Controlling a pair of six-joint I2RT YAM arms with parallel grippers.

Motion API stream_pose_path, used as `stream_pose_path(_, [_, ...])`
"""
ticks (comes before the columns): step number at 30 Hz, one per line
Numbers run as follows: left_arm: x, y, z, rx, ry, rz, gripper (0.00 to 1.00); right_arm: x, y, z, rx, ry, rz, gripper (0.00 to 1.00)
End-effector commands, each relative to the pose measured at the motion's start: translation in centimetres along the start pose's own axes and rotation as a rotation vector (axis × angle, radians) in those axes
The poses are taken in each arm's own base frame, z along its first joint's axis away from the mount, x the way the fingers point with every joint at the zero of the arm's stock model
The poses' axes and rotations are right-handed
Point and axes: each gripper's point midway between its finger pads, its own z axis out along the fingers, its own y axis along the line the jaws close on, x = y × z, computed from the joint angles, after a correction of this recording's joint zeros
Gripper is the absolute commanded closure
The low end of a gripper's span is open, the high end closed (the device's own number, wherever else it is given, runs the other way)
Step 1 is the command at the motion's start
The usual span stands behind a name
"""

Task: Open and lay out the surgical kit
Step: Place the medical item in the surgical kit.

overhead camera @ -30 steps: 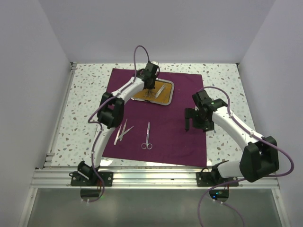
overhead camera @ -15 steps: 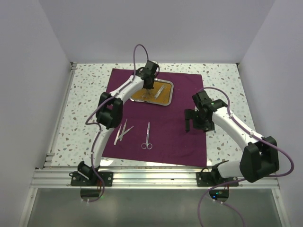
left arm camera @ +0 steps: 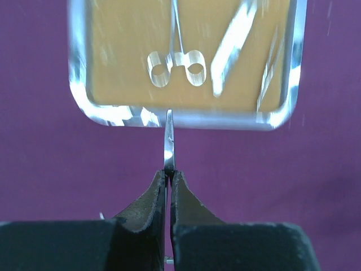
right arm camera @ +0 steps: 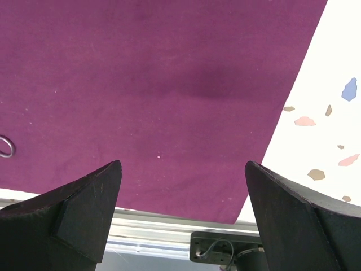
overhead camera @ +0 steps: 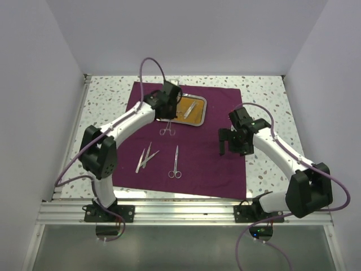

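So on the left side of the purple cloth (overhead camera: 206, 164), which is spread flat on the speckled table (overhead camera: 104, 107), there are three slim tools (overhead camera: 145, 158) lying close together at a slant.

Just right of those and further back, the left gripper (left arm camera: 169, 176) is clamped tight on a thin silver pair of forceps (left arm camera: 168, 144). From the wrist cam you only get the tip sticking out past the fingers, pointing at the near rim of the tray. From above you can see its ring handles hanging on the near side of the gripper, over the cloth. Can't tell if the rings touch the fabric.

A bit further right and closer to the arms, the scissors (overhead camera: 176, 161) lie flat on the cloth, rings toward the near edge.

The steel tray (left arm camera: 225, 119) sits at the back of the cloth. Its amber inside holds another ring-handled tool (left arm camera: 177, 61) and a flat silver piece (left arm camera: 230, 48), plus one more sliver by the right wall.

Over at the right, the right gripper (right arm camera: 181, 166) hangs above the cloth's right edge, fingers spread wide with nothing between them.
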Motion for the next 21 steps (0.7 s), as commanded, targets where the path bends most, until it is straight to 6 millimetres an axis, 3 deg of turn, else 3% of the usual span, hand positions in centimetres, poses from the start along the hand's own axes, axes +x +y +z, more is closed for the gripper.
stream_pose_path(1, [5.9, -2.8, -2.3, 0.057, 0.070, -0.050, 1.00, -1.2, 0.9, 0.3, -0.038, -0.030, -0.010, 0.05])
stream_pose_path(2, [8.8, -2.3, -2.1, 0.051, 0.117, -0.046, 1.00, -1.1, 1.3, 0.5, -0.063, -0.015, -0.010, 0.06])
stream_pose_path(3, [9.2, -2.7, -3.2, 0.076, 0.109, -0.054, 1.00, -1.1, 1.4, 0.6, -0.066, -0.013, -0.011, 0.06])
stream_pose_path(5, [12.3, -2.8, -3.7, 0.083, 0.155, -0.064, 1.00, -1.4, 1.6, 0.9, -0.072, -0.012, -0.013, 0.06])
stream_pose_path(9, [14.3, -3.3, -5.4, 0.111, 0.159, -0.105, 1.00, -1.6, 1.8, 1.4, -0.075, 0.007, -0.021, 0.06])
stream_pose_path(15, [16.0, -3.5, -5.3, 0.127, 0.186, -0.133, 1.00, -1.7, 1.9, 1.2, -0.079, 0.001, -0.013, 0.06])
stream_pose_path(16, [16.3, -3.7, -5.4, 0.136, 0.196, -0.129, 0.92, -1.5, 1.9, 1.1, -0.079, 0.001, -0.013, 0.06])
stream_pose_path(17, [16.5, -3.9, -5.5, 0.138, 0.200, -0.126, 0.76, -1.3, 1.7, 1.2, -0.073, 0.002, -0.010, 0.06])
stream_pose_path(19, [16.7, -4.4, -5.7, 0.151, 0.201, -0.112, 0.62, -0.7, 1.5, 1.3, -0.070, 0.007, -0.008, 0.06])
stream_pose_path(20, [16.4, -4.7, -5.9, 0.160, 0.192, -0.108, 0.42, -0.6, 1.4, 1.2, -0.067, 0.005, -0.004, 0.06])
stream_pose_path(21, [16.3, -4.9, -6.0, 0.161, 0.189, -0.102, 0.37, -0.4, 1.3, 1.3, -0.064, 0.007, -0.004, 0.06])
